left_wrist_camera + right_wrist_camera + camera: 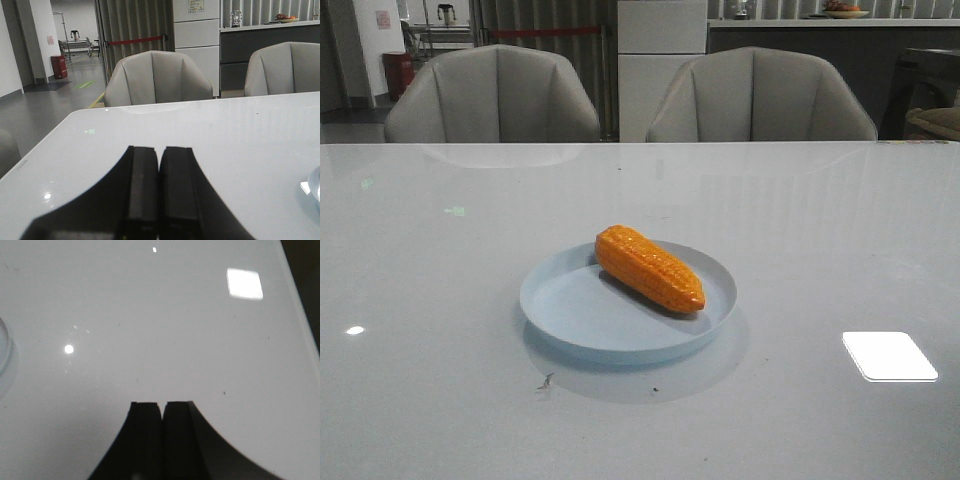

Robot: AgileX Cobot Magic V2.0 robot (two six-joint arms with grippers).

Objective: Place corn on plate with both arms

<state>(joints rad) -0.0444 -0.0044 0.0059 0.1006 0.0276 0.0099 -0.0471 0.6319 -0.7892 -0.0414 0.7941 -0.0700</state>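
One corn (649,267) lies on one plate (565,305); left gripper (159,192) and right gripper (163,435) closed, empty.

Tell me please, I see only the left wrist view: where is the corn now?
Observer: The corn lies on the plate, in the front view.
Operator: Is it inside the rim?
Observer: Yes, it lies slanted across the right part, tapered end toward the camera.
Operator: And the right gripper?
Observer: The right gripper is shut on nothing, over bare table.
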